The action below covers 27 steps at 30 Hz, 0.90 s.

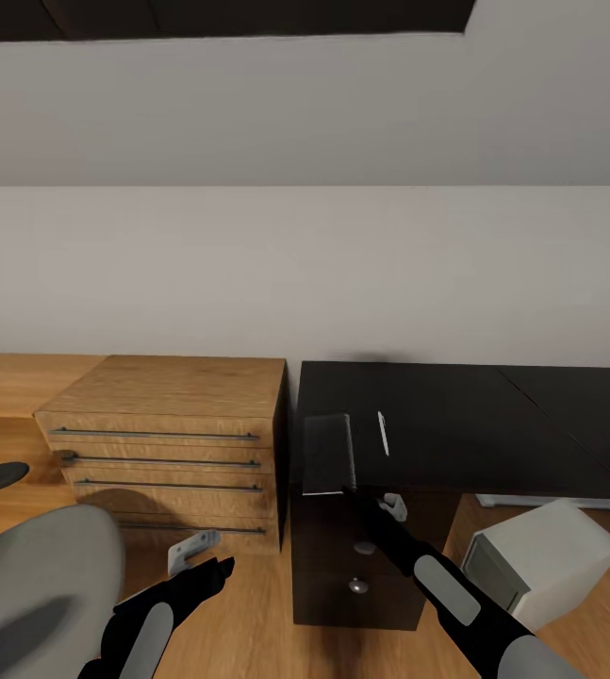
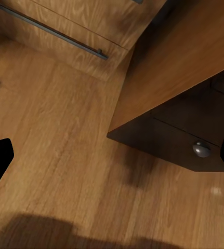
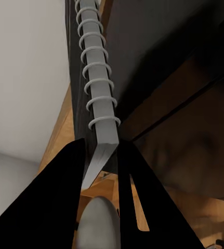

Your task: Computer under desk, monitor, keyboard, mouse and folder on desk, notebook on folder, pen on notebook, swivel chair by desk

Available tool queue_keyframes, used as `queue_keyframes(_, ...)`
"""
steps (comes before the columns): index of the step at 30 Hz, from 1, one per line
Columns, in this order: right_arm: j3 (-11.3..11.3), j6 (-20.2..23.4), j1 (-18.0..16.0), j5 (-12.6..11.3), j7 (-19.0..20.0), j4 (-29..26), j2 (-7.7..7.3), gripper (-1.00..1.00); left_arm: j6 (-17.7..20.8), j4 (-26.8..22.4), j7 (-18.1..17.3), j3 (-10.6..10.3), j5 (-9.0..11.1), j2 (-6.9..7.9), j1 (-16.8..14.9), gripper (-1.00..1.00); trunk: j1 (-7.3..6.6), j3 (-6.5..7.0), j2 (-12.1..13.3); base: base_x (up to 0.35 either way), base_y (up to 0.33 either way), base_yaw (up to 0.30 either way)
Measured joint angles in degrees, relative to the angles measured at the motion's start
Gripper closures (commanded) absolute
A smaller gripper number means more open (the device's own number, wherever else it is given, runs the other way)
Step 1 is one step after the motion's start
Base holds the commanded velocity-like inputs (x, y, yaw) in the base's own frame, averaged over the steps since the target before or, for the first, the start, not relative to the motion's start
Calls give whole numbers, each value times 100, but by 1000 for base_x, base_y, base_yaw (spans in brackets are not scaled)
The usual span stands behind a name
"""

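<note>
Thin dark-grey spiral-bound notebook is lying on the glossy black desk at the near left corner of the top, its near edge overhanging the front lip; in the right wrist view the notebook is showing its white wire rings running along the spine. Right gripper is reaching up from 5 o'clock in the head view, and its two black fingers are sitting one on each side of the notebook's near corner, jaws closed onto it. Short white stick-like pen is resting on the desk top just beside the notebook, at its 3 o'clock, apart from it. Dark drawer unit with round metal knobs is standing under that corner of the desk. Light-grey box computer is sitting on the wooden floor under the desk, at 4 o'clock from the notebook. Light wooden drawer chest with long bar handles is standing against the desk's left side. Grey padded swivel chair with a black armrest is showing at 8 o'clock in the head view, well apart from the desk. Left gripper is hovering low in front of the chest, holding nothing, jaws standing apart.
</note>
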Motion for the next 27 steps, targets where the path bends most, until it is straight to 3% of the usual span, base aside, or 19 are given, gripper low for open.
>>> queue_keyframes(27, 3, 5, 0, -12, -11, -1, -5, 100, 0, 0, -8, 0, 0, 0, 0, -100, -43, 35, 79, 0, 0, 0)
